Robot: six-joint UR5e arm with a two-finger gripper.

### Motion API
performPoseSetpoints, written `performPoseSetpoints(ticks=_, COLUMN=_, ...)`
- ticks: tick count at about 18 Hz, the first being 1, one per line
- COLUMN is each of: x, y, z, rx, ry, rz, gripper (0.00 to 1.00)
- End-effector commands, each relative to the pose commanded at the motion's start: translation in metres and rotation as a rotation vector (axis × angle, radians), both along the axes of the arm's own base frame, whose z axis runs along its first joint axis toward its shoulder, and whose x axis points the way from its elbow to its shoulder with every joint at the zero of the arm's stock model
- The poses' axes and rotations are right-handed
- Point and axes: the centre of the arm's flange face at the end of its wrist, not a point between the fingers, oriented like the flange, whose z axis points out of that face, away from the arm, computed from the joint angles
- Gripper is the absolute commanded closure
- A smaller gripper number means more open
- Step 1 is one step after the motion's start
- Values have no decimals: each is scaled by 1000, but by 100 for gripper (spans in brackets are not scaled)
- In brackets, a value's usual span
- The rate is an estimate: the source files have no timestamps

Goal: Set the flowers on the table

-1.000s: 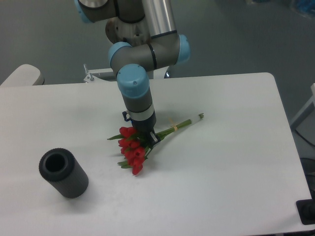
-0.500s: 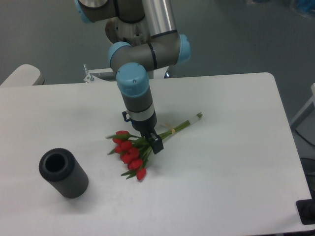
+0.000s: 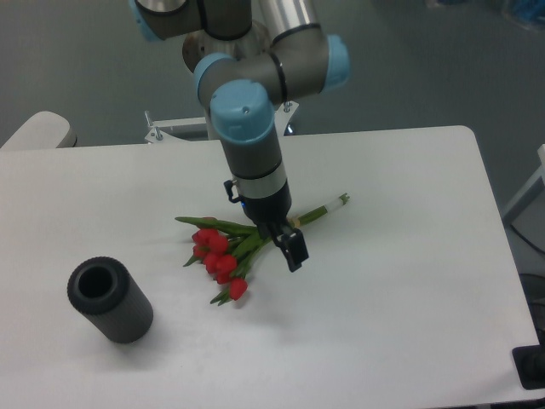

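The flowers [image 3: 219, 256], a bunch of red tulip buds with green leaves and stems, lie flat on the white table [image 3: 409, 264] near its middle. The buds point to the lower left and the stem ends [image 3: 341, 202] to the upper right. My gripper [image 3: 283, 240] hangs well above the table, open, with nothing between its dark fingers [image 3: 295, 252]. It covers part of the stems.
A dark grey ribbed cylinder [image 3: 109, 300] stands upright at the front left of the table. The arm's base and a metal bracket [image 3: 157, 132] stand behind the far edge. The table's right edge runs near a dark floor.
The gripper let go of the flowers and rose, shifting slightly right. The bunch settled flat on the table and its buds and leaves spread out to the left.
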Motion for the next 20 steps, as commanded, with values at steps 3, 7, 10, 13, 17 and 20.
performPoseSetpoints(ticks=3, x=-13, y=7, z=18, rx=-30, ry=-37, rz=7, gripper=4)
performPoseSetpoints(ticks=7, x=-36, y=7, z=44, rx=16, ry=-110, rz=24, gripper=4)
performPoseSetpoints(ticks=10, x=-55, y=1, z=61, rx=42, ry=-124, rz=-36, gripper=4)
performPoseSetpoints(ticks=13, x=-73, y=-2, z=76, rx=33, ry=-115, rz=-73, gripper=3)
performPoseSetpoints(ticks=17, x=-83, y=-4, z=83, rx=34, ry=-96, rz=-131, gripper=2)
performPoseSetpoints(ticks=20, x=-93, y=-10, z=81, rx=23, ry=-83, rz=-196, gripper=2)
